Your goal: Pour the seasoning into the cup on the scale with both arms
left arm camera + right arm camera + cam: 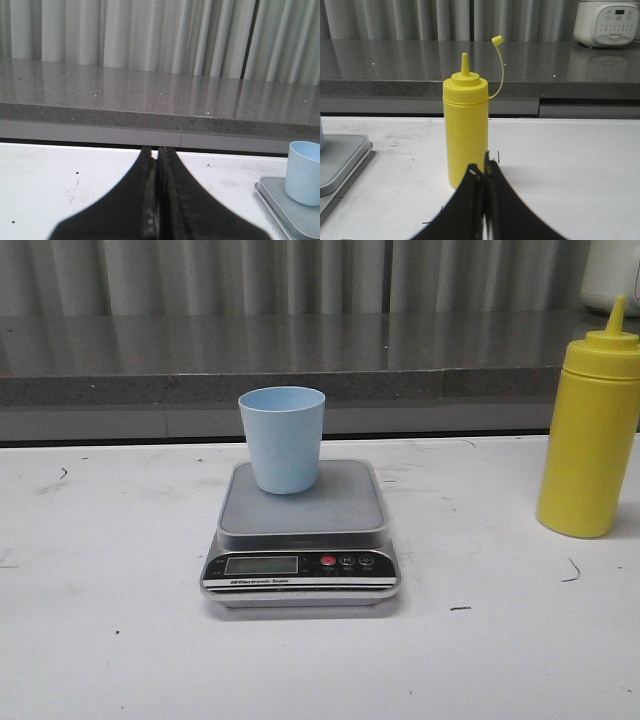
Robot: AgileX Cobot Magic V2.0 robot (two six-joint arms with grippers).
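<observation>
In the front view the scale (301, 533) sits at the centre of the white tabletop (110, 640), its black panel with the display, one red button and two dark buttons facing the camera. The cup (282, 438) stands upright on the rear half of the grey platform, its mouth open upward. The seasoning (591, 433) stands upright at the right edge of the frame, well apart from the scale, directly on the tabletop. No arm shows in this view. In the left wrist view the left pincer (157, 200) fills the lower centre with its two fingers pressed together, empty, and the cup shows at the right edge. In the right wrist view the right pincer (484, 205) is likewise closed on nothing, with the seasoning just beyond it, its nozzle uncapped and the small cap hanging on a thin tether.
</observation>
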